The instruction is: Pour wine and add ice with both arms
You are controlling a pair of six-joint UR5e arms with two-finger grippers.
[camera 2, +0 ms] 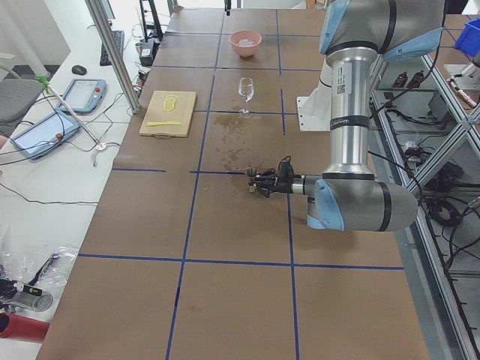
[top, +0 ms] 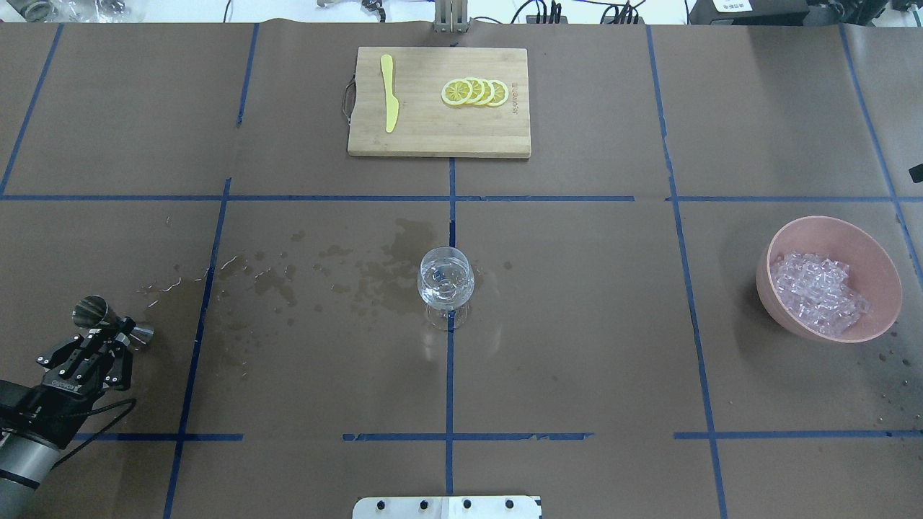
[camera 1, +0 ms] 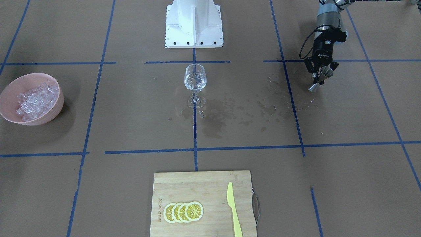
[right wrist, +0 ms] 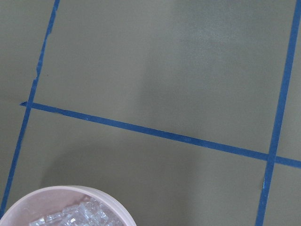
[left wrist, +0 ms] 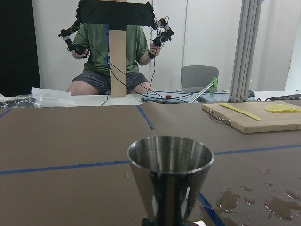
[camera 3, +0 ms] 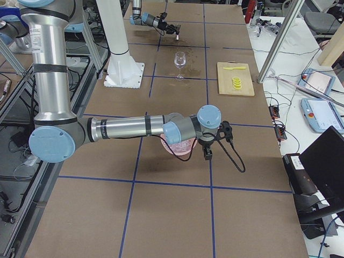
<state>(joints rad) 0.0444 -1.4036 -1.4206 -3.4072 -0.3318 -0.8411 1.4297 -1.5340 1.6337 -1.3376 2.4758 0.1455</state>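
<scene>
My left claw (top: 114,333) is clamped on the jigger (top: 97,315), and the wine (top: 445,280) sits well to its right in the glass (top: 446,303). My right claw (camera 3: 207,153) is near the ice (top: 818,292), empty, can't tell if its grip is open or closed.

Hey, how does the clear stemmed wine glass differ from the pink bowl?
The clear stemmed wine glass is transparent and tall on a thin stem; the pink bowl is opaque, wide and low. The glass holds a little clear liquid, the bowl a heap of clear ice cubes. The glass stands mid-table, the bowl toward the robot's right. Both stand upright.
</scene>
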